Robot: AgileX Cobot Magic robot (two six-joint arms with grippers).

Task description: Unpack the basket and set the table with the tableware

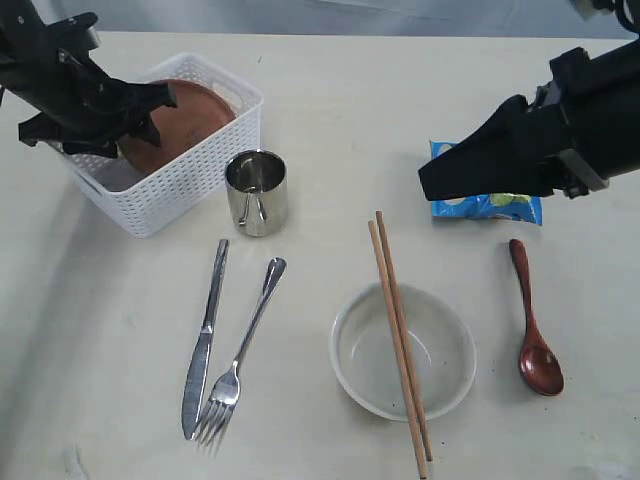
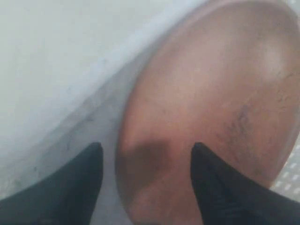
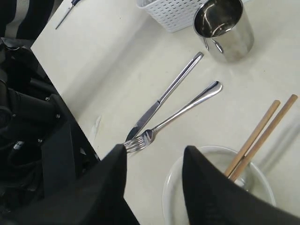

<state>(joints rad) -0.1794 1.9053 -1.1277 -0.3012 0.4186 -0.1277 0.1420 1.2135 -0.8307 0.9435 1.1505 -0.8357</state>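
The left gripper (image 2: 146, 157) is held part open inside the basket (image 1: 190, 190), with the edge of the plate (image 1: 190, 115) seen between its fingers; nothing is gripped. The plate is lying tilted in the basket. The right gripper (image 3: 154, 159) is held parted and empty above the table (image 1: 330, 120). The cup (image 1: 257, 190), knife (image 1: 205, 340), fork (image 1: 245, 350) and spoon (image 1: 535, 330) are laid out there, with the chopsticks (image 1: 400, 340) across the bowl (image 1: 447, 345).

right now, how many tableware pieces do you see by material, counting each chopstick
steel: 3 (knife, fork, cup)
wood: 3 (2 chopsticks, spoon)
round dishes: 2 (bowl, plate)
total: 8
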